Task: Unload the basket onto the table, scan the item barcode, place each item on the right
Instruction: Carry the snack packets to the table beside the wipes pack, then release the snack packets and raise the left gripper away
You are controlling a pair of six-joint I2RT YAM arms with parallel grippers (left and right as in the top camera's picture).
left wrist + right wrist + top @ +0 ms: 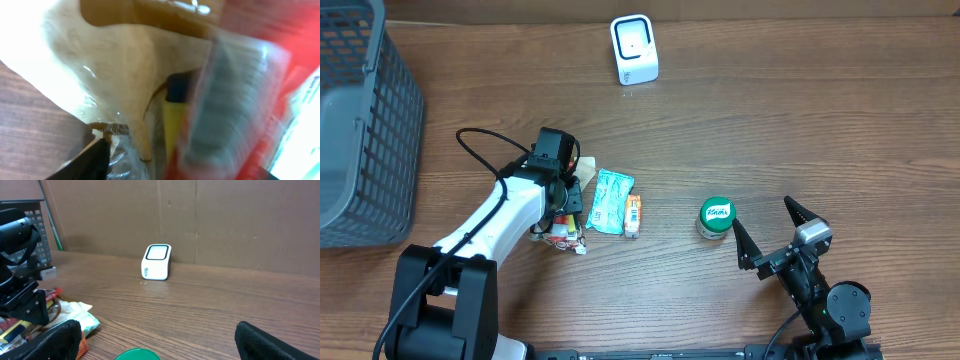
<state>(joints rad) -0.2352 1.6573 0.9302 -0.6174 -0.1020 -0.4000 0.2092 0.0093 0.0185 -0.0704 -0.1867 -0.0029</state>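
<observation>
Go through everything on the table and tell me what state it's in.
scanner, standing upright, untouched.
green-lidded jar, upright, lid on.
teal packet, lying flat, free.
basket, upright.
right gripper, open, empty.
left gripper, down on the packet pile, jaws unclear.

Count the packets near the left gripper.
4: a teal packet, a small orange packet beside it, and a crinkly bag and a red packet under the left gripper. The arm may hide more.
</observation>
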